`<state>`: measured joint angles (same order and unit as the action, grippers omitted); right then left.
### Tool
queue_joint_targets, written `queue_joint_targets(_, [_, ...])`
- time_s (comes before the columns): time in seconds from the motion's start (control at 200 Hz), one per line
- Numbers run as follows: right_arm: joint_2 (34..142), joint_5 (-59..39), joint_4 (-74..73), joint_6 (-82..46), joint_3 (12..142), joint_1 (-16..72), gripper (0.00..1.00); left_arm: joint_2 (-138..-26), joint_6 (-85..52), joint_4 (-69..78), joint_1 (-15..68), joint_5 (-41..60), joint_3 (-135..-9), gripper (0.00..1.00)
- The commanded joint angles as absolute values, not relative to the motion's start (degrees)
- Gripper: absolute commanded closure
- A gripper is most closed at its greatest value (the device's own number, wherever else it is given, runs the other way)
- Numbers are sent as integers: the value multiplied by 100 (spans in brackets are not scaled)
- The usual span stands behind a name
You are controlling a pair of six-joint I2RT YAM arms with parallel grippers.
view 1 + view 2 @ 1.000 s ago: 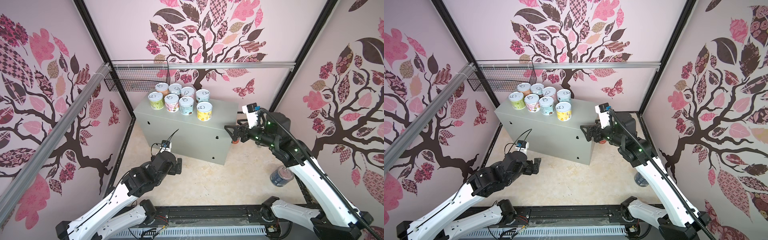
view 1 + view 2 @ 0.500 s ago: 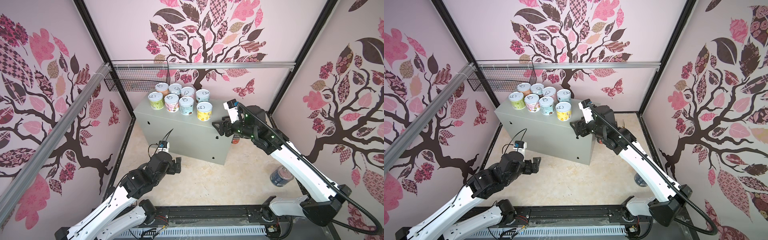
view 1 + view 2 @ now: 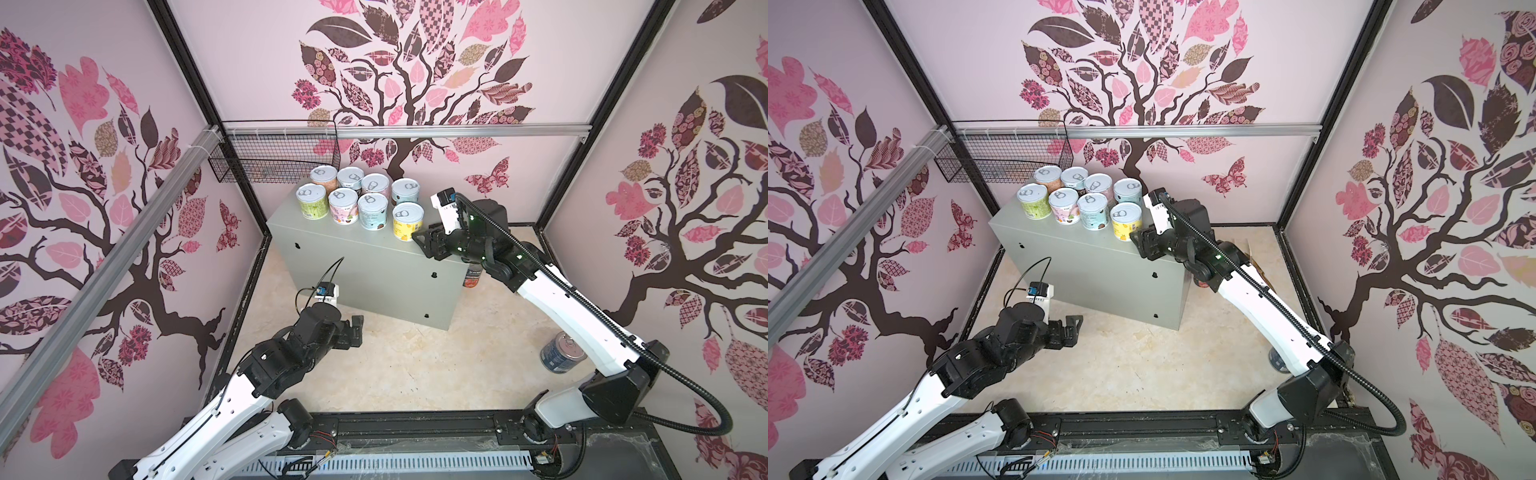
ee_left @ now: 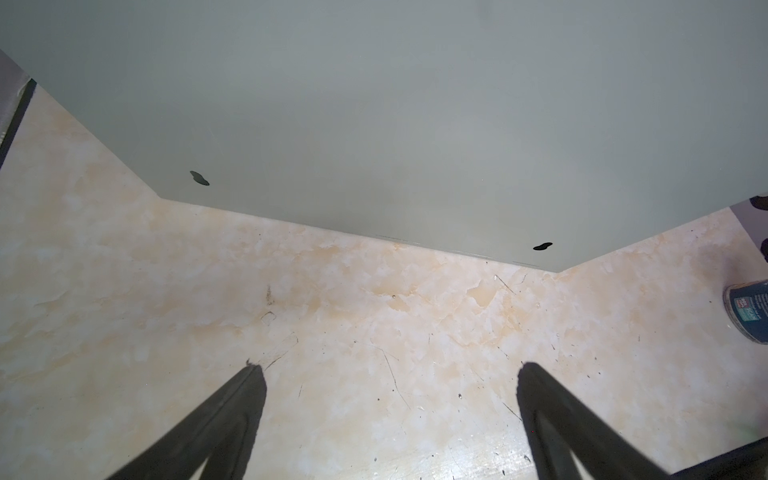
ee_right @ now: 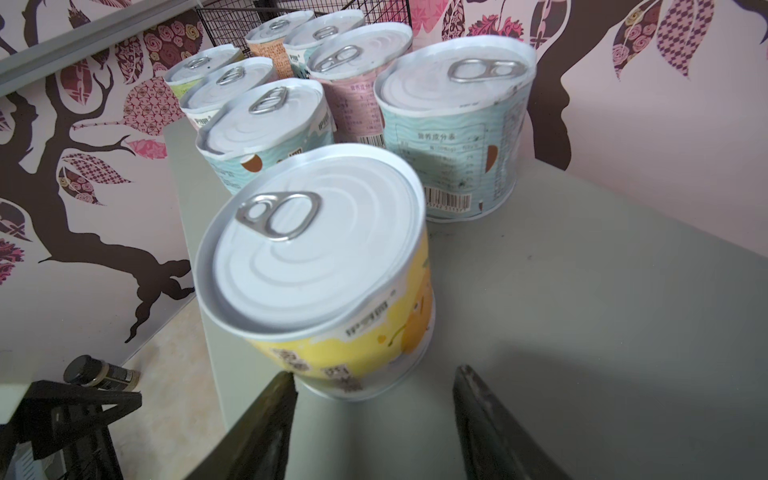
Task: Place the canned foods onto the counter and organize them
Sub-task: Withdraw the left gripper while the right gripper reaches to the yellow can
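Several short canned foods with pale pull-tab lids stand in two rows on the left part of the grey counter, also in the other top view. The yellow can is the nearest to my right gripper, which is open just short of its base with nothing between its fingers. In both top views this gripper hovers over the counter's right half. A blue-labelled can stands on the floor at the right. A dark can stands behind the counter's right end. My left gripper is open over bare floor.
A black wire basket hangs on the rail behind the counter's left end. The counter's front face carries small black knobs and stands close ahead of the left gripper. The blue-labelled can shows at the edge of the left wrist view.
The right arm has swung left from beside the counter's right end to over its top, next to the yellow can, and its jaws have narrowed. The left arm has hardly moved.
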<state>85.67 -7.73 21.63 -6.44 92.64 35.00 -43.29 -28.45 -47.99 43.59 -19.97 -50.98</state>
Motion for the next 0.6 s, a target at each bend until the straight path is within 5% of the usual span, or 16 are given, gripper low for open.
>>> queue_joint_targets(0.0, [8794,-684,2010,-729,9580,3542,38,-4288,-2761,-4627,4300,-1883,-4958,2])
queue_joint_targets(0.595, [9349,-809,1925,-879,10013,3541,45,-4245,-2742,-4609,4211,-1826,-4939,2])
